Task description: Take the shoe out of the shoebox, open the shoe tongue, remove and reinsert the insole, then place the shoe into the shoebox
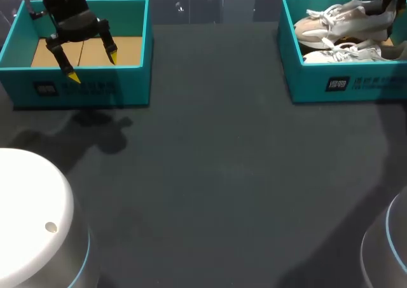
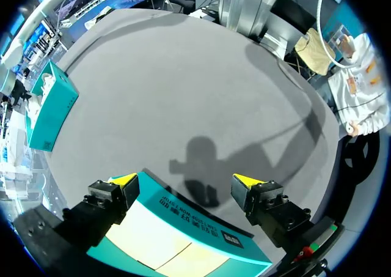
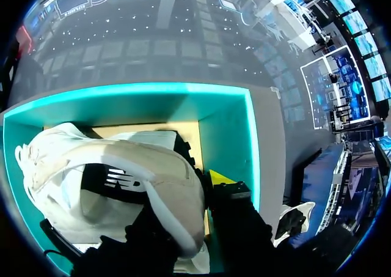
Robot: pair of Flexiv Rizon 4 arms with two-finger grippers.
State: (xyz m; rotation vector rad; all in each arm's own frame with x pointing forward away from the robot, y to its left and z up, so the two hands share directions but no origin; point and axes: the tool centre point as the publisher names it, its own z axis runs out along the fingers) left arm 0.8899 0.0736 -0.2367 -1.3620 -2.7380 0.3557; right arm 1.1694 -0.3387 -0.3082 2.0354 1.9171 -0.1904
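Left tool (image 1: 93, 68), jaws wide, hangs above a second teal box (image 1: 82, 88). Shoe (image 3: 116, 185) lies in the shoebox (image 3: 229, 136), heel gripped by the right tool (image 3: 181, 184).

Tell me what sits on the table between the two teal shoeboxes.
Nothing. The head view shows only bare dark grey tabletop between the empty teal cardboard shoebox and the teal cardboard shoebox holding white sneakers.
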